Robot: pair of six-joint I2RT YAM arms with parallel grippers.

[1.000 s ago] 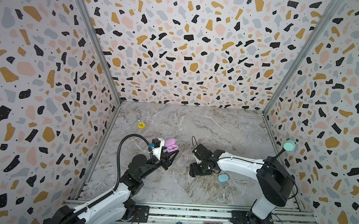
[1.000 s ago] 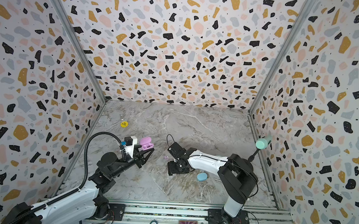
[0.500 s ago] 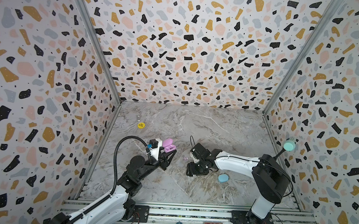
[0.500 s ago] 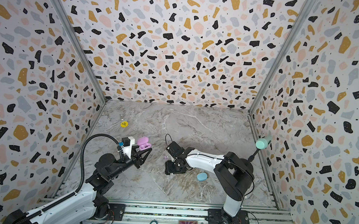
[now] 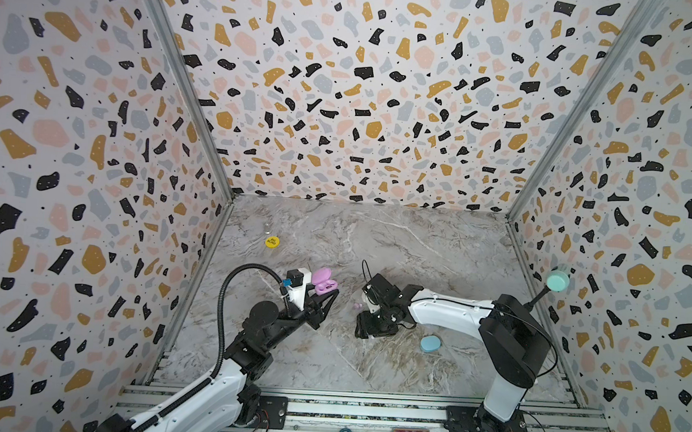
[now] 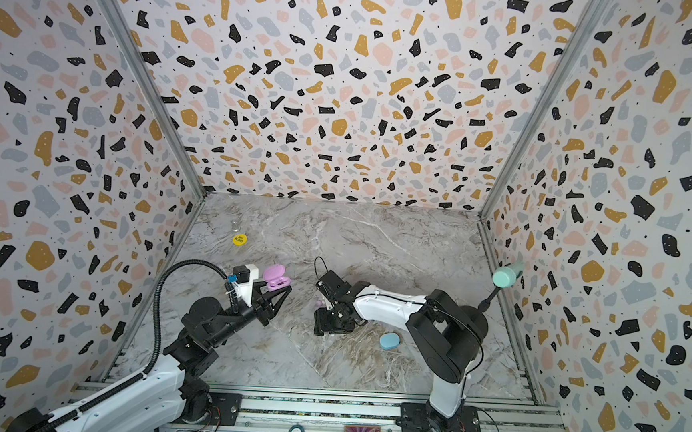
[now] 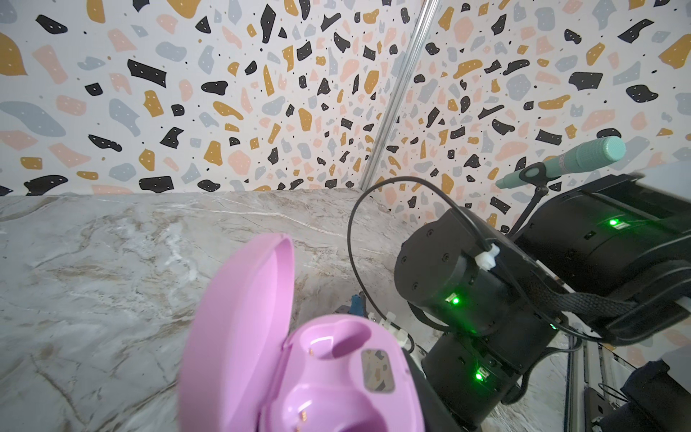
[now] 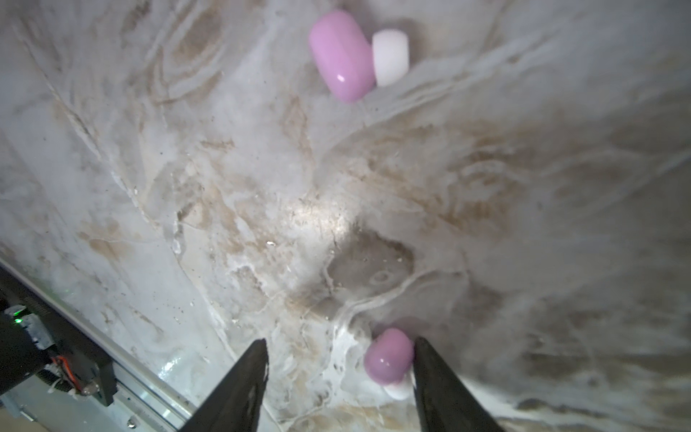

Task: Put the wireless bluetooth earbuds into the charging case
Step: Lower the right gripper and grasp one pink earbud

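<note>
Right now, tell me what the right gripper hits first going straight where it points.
Likely the grey marble tabletop; the right gripper points down at it. The small white-tipped pink earbud lies between its open jaws, beside one finger, and may get brushed first.

Enclosure: three walls (image 5: pixel 345 79), white with terrazzo print in black, ochre, pink and grey. Metal posts (image 5: pixel 183 76) run up both back corners. The table (image 5: pixel 417 247) is grey-white marble pattern with brown veins. Slotted metal rail (image 5: pixel 364 410) along its front edge. Round yellow sticker (image 5: pixel 272 241) near back left corner. Light even, diffuse; faint glare on the marble in the right wrist view.
</note>
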